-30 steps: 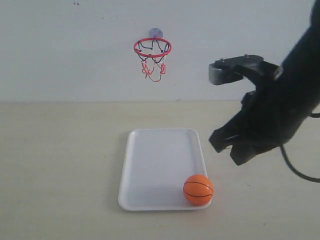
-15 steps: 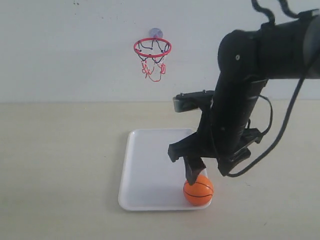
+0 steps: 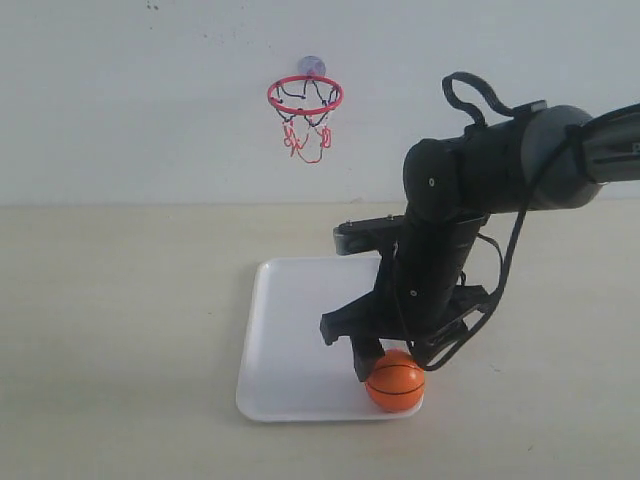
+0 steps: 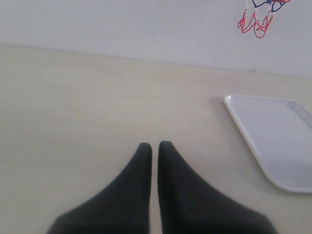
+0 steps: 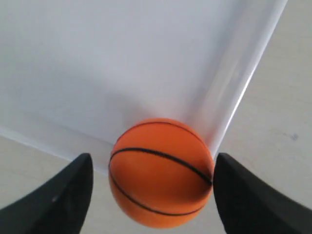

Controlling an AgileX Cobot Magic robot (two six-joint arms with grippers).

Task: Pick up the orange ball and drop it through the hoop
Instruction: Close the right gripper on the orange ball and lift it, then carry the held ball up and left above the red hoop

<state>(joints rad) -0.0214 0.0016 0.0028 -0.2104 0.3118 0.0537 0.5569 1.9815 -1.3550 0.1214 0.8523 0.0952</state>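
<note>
The orange ball lies in the near right corner of the white tray. My right gripper is down over it and open. One dark finger stands a little off one side of the ball, and the other finger is close against the opposite side. The hoop, a red ring with a string net, hangs on the back wall above the tray; only its net shows in the left wrist view. My left gripper is shut and empty over bare table, to the tray's left.
The tray's raised rim lies to one side of the left gripper. The right arm's black body and cables stand over the tray's right half. A pale wall rises behind the beige table.
The right arm swung in from the right and came down over the tray; its fingers now straddle the ball. The ball and hoop have not moved.
</note>
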